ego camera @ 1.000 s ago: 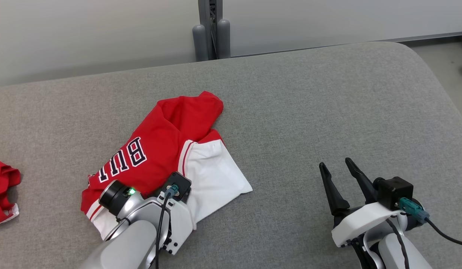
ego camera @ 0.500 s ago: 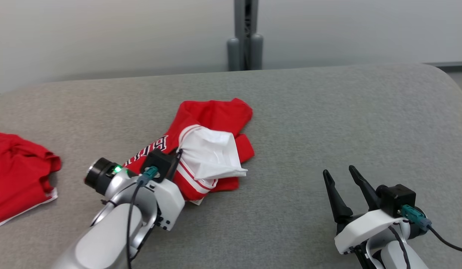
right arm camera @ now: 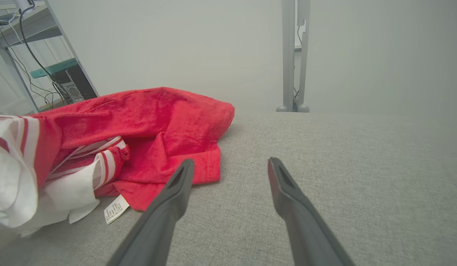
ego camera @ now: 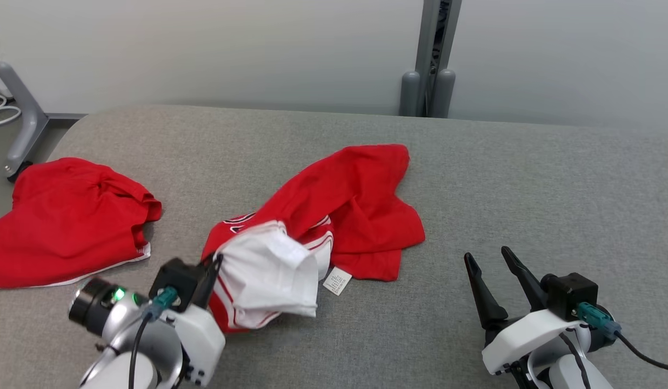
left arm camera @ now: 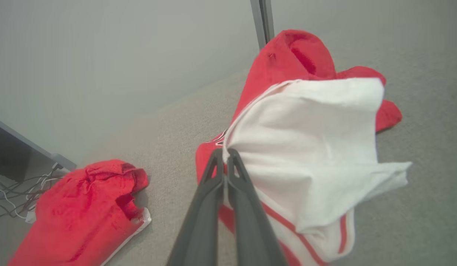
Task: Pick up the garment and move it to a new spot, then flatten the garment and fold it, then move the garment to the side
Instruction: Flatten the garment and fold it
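A: Where's the shirt now?

B: On the table, on the near side of the post and a little to its left. The red part lies bunched on the table; the white part is raised at the end farthest from the post.

A: Who has it?

B: The left pincer, fingers pressed tight together on the edge of that white cloth. The right pincer sits nearer than the post and to its right, spread wide with nothing in it, well apart from the shirt.

A: So how should the carry go?

B: I'd say lift higher first, so the red tail hangs free instead of dragging and twisting (only one edge is pinched, so go gently). Then steer toward the bare cloth straight before the post, away from the other red heap far to the post's left, and lower it tail first.
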`<state>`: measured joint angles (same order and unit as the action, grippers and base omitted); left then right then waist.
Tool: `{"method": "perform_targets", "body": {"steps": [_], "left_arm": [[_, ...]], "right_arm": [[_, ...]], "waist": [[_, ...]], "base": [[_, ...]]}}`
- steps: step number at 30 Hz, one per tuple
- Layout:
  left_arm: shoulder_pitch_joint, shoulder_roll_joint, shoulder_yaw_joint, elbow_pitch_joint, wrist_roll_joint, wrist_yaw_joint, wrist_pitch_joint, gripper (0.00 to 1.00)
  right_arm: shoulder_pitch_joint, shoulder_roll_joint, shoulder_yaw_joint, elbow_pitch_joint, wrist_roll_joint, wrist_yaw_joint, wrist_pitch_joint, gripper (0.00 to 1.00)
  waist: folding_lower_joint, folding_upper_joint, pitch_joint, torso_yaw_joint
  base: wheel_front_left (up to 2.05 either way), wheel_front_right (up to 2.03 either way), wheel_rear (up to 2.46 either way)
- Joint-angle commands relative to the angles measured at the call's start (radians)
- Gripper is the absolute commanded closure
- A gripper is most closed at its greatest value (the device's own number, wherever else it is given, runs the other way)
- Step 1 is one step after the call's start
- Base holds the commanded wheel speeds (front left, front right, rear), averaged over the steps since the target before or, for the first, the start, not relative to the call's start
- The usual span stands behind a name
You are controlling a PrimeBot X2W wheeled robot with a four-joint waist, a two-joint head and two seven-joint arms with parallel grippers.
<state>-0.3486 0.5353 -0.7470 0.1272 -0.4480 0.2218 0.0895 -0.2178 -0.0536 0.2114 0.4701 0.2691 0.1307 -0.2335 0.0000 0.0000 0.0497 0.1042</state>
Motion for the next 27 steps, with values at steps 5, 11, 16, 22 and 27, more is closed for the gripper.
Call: {"method": "perform_targets", "body": {"steps": [5, 11, 16, 22, 27], "left_arm": [[0.081, 0.006, -0.024, 0.002, -0.043, -0.017, 0.015, 1.00], [0.117, -0.059, -0.076, 0.127, -0.084, -0.082, 0.002, 1.00], [0.094, -0.124, -0.083, 0.217, -0.103, -0.107, -0.049, 1.00], [0.056, -0.153, -0.060, 0.227, -0.087, -0.085, -0.129, 0.00], [0.039, -0.160, -0.046, 0.145, -0.070, -0.062, -0.185, 0.00]], "right_arm": [[-0.011, -0.009, 0.002, -0.001, -0.007, 0.000, 0.009, 0.00], [-0.018, -0.015, 0.007, 0.003, -0.005, 0.000, 0.013, 0.00], [-0.012, -0.023, 0.008, 0.002, 0.002, 0.000, 0.015, 0.00], [-0.011, -0.030, 0.002, -0.003, 0.001, 0.000, 0.016, 0.00], [-0.006, -0.028, -0.006, -0.010, -0.005, 0.000, 0.019, 0.00]], "waist": [[0.0000, 0.0000, 0.016, 0.016], [0.0000, 0.0000, 0.019, 0.018], [0.0000, 0.0000, 0.017, 0.021], [0.0000, 0.0000, 0.017, 0.027], [0.0000, 0.0000, 0.020, 0.034]], "base": [[0.00, 0.00, 0.00], [0.00, 0.00, 0.00], [0.00, 0.00, 0.00], [0.00, 0.00, 0.00], [0.00, 0.00, 0.00]]}}
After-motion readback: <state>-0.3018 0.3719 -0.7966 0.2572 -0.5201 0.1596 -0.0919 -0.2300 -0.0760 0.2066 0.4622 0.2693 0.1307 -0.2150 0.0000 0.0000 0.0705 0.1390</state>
